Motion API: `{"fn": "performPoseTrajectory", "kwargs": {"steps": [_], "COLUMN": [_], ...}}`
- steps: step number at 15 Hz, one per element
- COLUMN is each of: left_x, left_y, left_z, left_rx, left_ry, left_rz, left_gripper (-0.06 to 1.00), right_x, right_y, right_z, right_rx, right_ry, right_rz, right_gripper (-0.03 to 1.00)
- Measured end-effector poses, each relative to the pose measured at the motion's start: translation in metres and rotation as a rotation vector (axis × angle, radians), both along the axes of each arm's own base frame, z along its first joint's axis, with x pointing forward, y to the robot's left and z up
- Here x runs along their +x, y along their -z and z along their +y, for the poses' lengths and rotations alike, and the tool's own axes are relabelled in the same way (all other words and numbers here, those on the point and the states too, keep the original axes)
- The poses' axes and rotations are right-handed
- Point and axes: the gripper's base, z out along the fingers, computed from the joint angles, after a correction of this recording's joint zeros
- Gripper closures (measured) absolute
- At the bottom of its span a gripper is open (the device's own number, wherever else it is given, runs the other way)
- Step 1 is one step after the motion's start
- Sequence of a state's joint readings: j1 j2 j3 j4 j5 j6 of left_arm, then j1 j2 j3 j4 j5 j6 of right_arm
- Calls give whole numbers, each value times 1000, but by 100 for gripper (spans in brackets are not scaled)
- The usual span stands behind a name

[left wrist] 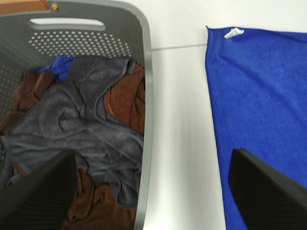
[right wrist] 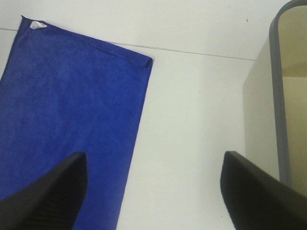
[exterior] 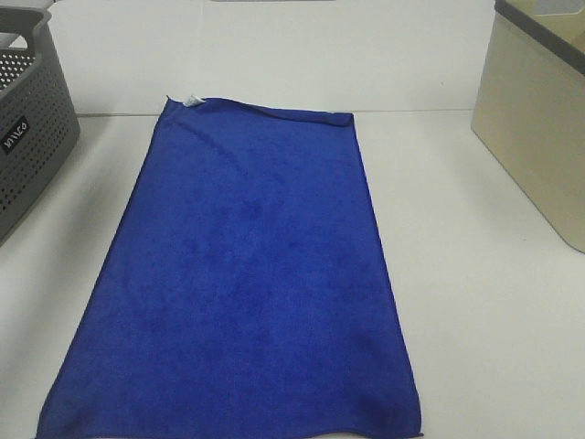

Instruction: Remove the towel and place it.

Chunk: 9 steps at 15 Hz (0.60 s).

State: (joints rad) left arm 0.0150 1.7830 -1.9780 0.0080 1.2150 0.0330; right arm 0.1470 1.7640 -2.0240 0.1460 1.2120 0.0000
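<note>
Towel [exterior: 242,274] flat on table, both claws wide open and empty.

Left claw [left wrist: 148,191] hangs over the grey basket [left wrist: 146,96] rim; towel edge sits just under its inner finger, basket laundry under the other. Right claw [right wrist: 153,191] is over bare table, towel by one finger, beige bin [right wrist: 261,120] by the other. Towel looks soft, light, floppy: it'll drape and drag. Best grip probably the two far corners, one by the white tag [exterior: 192,99]; near edge is cropped, can't judge.
</note>
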Motion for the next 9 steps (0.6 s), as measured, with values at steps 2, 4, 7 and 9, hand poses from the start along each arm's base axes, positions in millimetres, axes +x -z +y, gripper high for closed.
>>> {"fn": "performPoseTrajectory", "kwargs": {"steps": [2, 4, 7, 9], "left_x": [-61, -102, -180, -223], "left_y": [-11, -17, -29, -27], "left_z": [2, 1, 0, 1], "left_rx": [7, 11, 16, 42], "left_ry": [-1, -3, -4, -14], "left_rz": [12, 2, -81, -126], "left_gripper": [14, 14, 14, 14], "right_x": [-54, -92, -168, -217], "right_y": [-12, -15, -14, -6], "right_z": [-4, -9, -21, -29], "right_rx": [43, 51, 56, 56], "right_ry": [-12, -7, 10, 12], "right_rz": [14, 20, -12, -45], "right_gripper": [22, 22, 22, 22]}}
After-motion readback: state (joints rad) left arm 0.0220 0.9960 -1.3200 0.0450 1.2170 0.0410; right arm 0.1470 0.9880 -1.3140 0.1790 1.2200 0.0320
